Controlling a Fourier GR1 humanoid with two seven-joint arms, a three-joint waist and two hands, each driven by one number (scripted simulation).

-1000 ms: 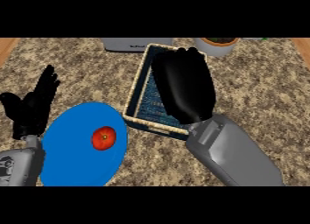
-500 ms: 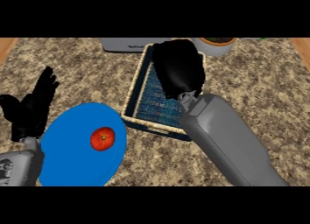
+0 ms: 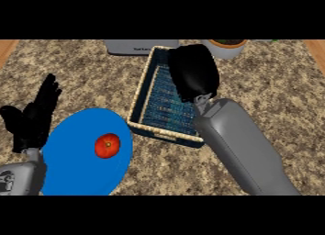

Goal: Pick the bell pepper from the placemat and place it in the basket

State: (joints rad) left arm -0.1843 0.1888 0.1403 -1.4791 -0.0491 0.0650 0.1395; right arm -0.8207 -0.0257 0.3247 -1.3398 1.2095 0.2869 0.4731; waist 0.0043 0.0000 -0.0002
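Bell pepper [image 3: 107, 146] unmoved on blue placemat [image 3: 70, 170], untouched. Right hand [image 3: 193, 71] still over basket's right side, fingers curled, holding nothing. Left hand [image 3: 31, 119] resting spread at left. Pickup not begun.

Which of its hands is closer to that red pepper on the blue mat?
Left. The left hand rests open just left of the bell pepper; the right hand is over the basket, farther away.
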